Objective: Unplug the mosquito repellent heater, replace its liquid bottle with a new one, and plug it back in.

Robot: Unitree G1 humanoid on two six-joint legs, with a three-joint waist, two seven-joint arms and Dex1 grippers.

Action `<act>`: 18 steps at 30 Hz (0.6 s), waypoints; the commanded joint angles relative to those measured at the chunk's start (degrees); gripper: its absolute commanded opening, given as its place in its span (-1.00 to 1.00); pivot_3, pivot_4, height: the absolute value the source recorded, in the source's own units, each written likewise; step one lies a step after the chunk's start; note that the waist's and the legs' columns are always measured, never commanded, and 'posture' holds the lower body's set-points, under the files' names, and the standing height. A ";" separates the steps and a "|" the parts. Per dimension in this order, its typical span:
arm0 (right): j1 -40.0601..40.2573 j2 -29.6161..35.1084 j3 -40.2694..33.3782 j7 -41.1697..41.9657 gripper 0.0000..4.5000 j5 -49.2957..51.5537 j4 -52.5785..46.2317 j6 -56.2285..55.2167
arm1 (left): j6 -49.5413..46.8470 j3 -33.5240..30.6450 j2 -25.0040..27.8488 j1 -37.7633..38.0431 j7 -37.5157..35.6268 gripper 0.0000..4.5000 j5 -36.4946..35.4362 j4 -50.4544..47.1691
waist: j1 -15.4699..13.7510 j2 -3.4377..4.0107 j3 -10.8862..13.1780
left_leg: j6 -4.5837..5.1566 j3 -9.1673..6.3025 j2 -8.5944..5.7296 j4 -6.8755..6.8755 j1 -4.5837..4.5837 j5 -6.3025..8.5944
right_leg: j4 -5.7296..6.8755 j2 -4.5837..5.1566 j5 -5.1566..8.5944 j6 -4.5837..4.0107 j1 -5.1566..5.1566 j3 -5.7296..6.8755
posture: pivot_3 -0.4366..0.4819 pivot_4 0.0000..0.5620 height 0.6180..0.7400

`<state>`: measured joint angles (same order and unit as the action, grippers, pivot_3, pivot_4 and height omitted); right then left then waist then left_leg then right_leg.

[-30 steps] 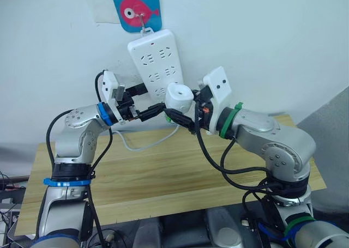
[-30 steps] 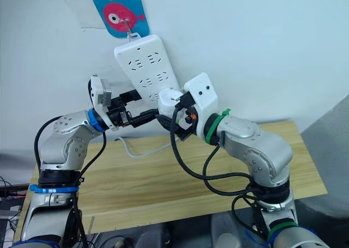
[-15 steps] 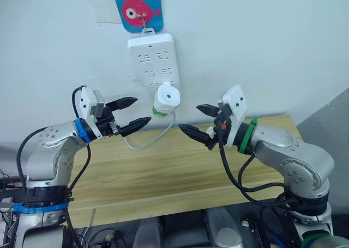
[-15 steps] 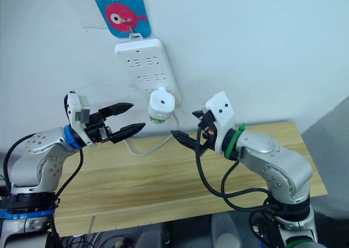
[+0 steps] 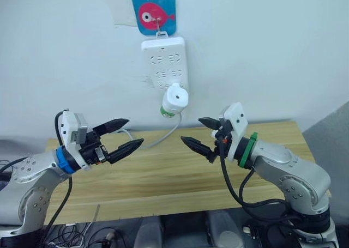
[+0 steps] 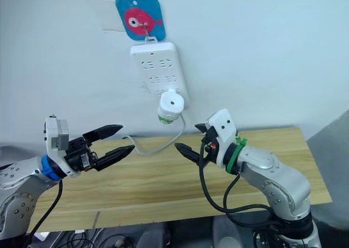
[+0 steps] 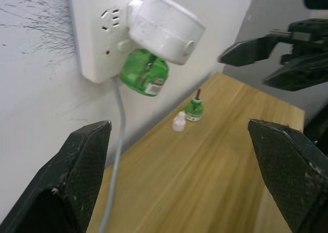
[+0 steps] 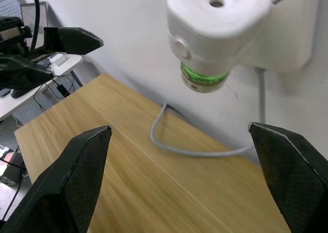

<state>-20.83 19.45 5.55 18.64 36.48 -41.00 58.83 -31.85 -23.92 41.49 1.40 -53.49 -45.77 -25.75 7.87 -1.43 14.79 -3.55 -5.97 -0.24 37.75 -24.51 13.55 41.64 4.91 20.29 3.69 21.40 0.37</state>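
Plugged into the bottom of the power strip on the wall: the mosquito repellent heater, green bottle screwed in beneath. Left claw and right claw hovering released, flanking below the heater. On the surface below the heater, probably the old bottle beside a white cap.

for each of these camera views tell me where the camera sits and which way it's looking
Left and right eye views: on the head, looking forward and down at the wall, the power strip and the table; both arms reach in, left gripper and right gripper open.
Left wrist view: on the left wrist, looking along its fingers at the heater, with the right gripper beyond.
Right wrist view: on the right wrist, looking forward and slightly down at the heater, with the left gripper beyond.
Shared: both wrist views show the plugged-in heater with a green bottle.
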 commanded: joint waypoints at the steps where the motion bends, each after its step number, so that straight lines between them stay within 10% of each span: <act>1: 0.53 -0.70 0.25 -0.70 1.00 -0.18 -1.62 -1.88 | -2.05 -2.98 1.98 1.77 0.28 0.99 -4.19 -4.74 | -0.14 -0.03 -0.13 | 0.00 -0.01 0.00 0.00 0.00 0.00 | 0.00 0.00 0.00 0.00 -0.01 0.01 | -0.39 -0.43 1.00; 14: 1.77 -1.49 1.33 -2.01 -0.90 0.45 -2.70 -2.19 | -7.95 -7.80 8.71 4.26 1.21 1.00 -13.24 -9.96 | -0.34 -0.02 -0.23 | 0.00 -0.01 0.02 -0.01 0.05 0.00 | 0.01 -0.03 0.00 0.00 -0.03 0.00 | -0.38 -0.37 1.00; 18: 0.76 -2.32 2.30 -2.24 -0.99 0.14 -2.24 -2.64 | -8.95 -8.30 10.66 4.00 1.37 1.00 -15.01 -10.20 | -0.36 -0.02 -0.23 | 0.00 0.01 0.01 -0.01 0.06 0.00 | 0.01 -0.03 0.00 0.00 -0.04 -0.02 | -0.37 -0.36 1.00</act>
<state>-19.11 17.46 7.57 16.28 36.58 -41.31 57.78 -40.72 -29.68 51.21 5.68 -51.96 -59.19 -34.17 7.51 -1.46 14.57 -3.54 -5.96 -0.23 37.73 -24.45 13.55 41.65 4.88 20.29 3.69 21.36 0.35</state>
